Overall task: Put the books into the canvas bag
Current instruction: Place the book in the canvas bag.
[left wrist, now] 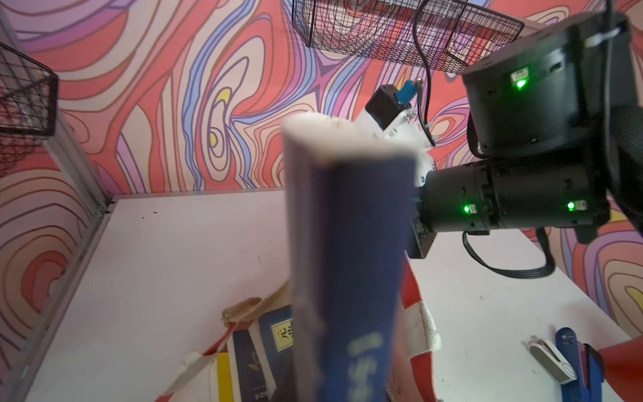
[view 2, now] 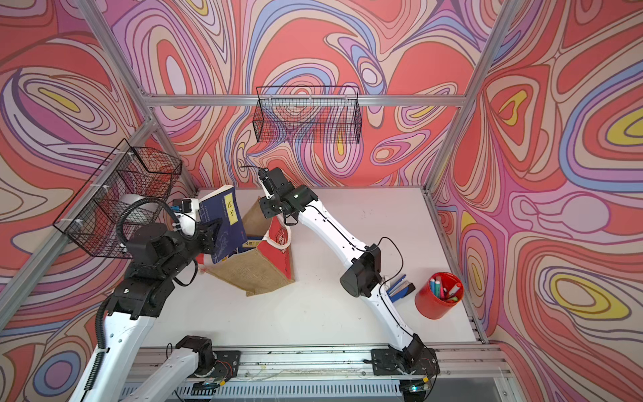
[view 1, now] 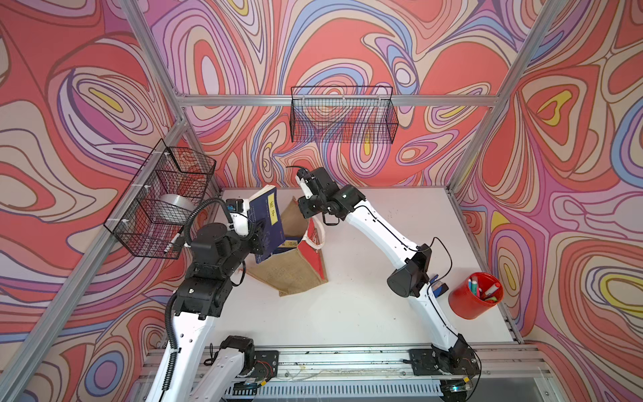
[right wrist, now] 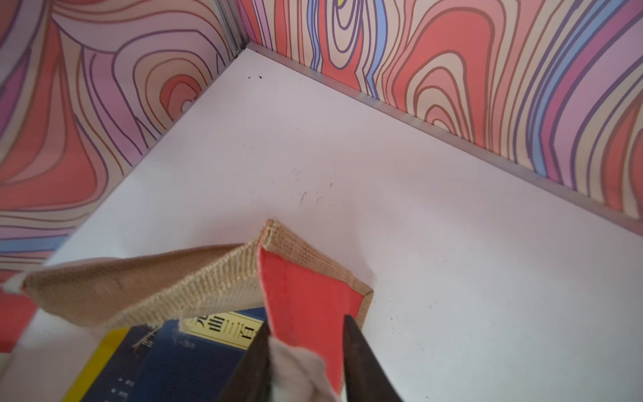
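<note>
The left gripper (view 1: 259, 234) clamps a navy book (view 1: 267, 222) labelled 庄子 above the canvas bag (view 1: 295, 268), whose red rim the right gripper (right wrist: 306, 351) is closing on.

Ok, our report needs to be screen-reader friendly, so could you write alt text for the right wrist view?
The right gripper has its two dark fingers on either side of the canvas bag rim's red panel and white rope handle. Inside the bag lies a navy book with a yellow label, beside a yellow one; behind is the white table.
</note>
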{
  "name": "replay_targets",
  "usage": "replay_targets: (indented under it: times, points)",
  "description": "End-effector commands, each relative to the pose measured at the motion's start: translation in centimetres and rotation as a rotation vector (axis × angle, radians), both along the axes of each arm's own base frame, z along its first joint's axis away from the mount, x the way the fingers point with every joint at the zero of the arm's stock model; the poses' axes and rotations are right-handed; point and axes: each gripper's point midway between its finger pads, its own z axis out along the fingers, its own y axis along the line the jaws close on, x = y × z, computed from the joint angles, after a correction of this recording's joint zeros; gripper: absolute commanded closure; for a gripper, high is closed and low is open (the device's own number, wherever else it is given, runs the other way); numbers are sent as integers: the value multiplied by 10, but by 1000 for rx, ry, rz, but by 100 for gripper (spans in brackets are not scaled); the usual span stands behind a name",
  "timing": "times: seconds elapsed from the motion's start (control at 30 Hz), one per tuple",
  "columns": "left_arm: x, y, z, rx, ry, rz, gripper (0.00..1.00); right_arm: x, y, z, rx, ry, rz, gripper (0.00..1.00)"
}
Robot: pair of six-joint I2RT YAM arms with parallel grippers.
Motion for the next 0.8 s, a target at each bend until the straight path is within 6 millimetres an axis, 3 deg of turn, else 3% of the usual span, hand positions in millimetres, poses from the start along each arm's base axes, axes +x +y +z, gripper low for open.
replay_targets:
  times: [0.0, 0.03, 0.33, 0.53, 0.67, 0.77]
  points:
    - [9, -8, 9, -113, -50, -22, 100, -4, 13, 2, 48, 14, 49, 93]
    - [11, -8, 6, -152, -49, -16, 100, -5, 14, 1, 55, 17, 56, 100]
    - [24, 1, -19, -200, -97, 81, 100, -27, 29, 30, 163, -39, 163, 100]
    - [31, 18, -10, -169, -153, 177, 100, -42, 31, 45, 198, -56, 190, 100]
    - [38, 8, -12, -210, -136, 135, 100, -50, 32, 55, 219, -70, 204, 100]
    - [41, -12, -20, -247, -133, 88, 100, -54, 34, 61, 248, -70, 208, 100]
